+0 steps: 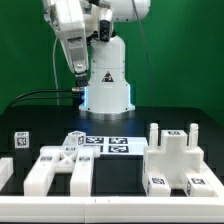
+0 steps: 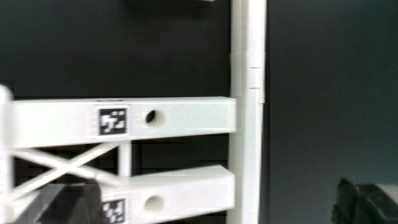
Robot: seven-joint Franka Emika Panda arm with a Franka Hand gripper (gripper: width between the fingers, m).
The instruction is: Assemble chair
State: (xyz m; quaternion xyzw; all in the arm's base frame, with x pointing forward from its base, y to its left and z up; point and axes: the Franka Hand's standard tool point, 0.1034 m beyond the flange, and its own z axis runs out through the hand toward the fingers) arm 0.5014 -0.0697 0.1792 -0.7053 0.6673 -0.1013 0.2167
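Lying on matte black table (image 1: 40, 115): chunky white plastic chair pieces (image 1: 45, 172), square-tagged.

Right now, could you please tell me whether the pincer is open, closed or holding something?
Pincer: open, holding nothing; the wrist view shows its fingertips spread wide apart.

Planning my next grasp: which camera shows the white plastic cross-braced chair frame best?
The wrist view: the white plastic cross-braced chair frame takes up its lower left, tag, holes and brace clear, its ends cut off. The exterior view shows the frame whole but small, at that view's left.
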